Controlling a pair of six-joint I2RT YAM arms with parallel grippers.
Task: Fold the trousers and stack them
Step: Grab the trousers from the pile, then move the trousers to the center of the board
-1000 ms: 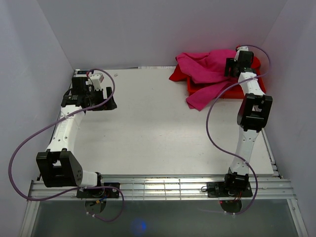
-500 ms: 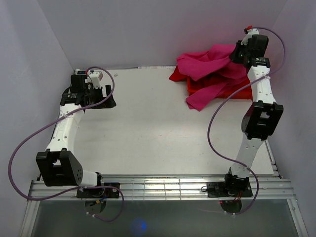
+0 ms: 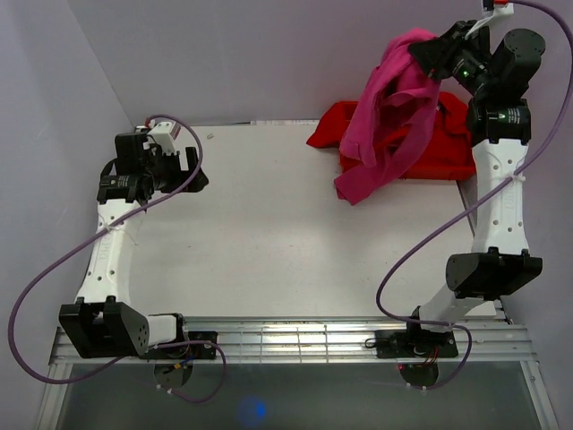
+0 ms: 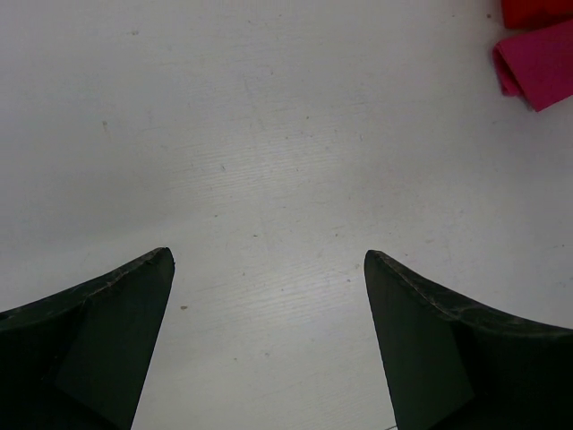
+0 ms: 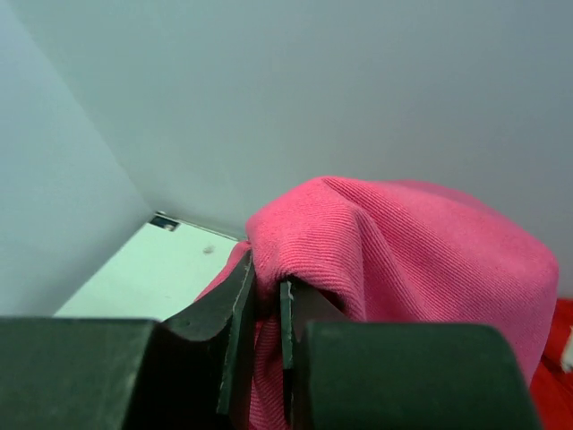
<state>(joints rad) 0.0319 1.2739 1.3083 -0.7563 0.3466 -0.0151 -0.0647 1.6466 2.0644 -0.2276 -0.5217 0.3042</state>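
Plainly, the job is at its very start. The white table (image 3: 269, 242) shows no folded garment anywhere on it and no stack begun. At its far right corner sits a red heap (image 3: 452, 148) of brighter cloth; whether anything lies under it I cannot tell.

The trousers (image 3: 394, 107) are not spread out. They hang as one bunched magenta-pink length: the top is held high above that far right corner, close to the back wall, the middle drapes down over the front of the red heap, and the lowest end rests on the table just in front of it. Legs and waistband cannot be told apart in the bunch.

The right gripper (image 3: 431, 55) has them. In the right wrist view its fingers are pinched almost together on a fold of the pink cloth, which bulges over the tips. The left gripper (image 3: 188, 179) hangs over the far left of the table, well apart from the cloth, its fingers spread wide with only bare tabletop between them.

I judge that everything remains: laying the trousers flat, folding them, stacking them.
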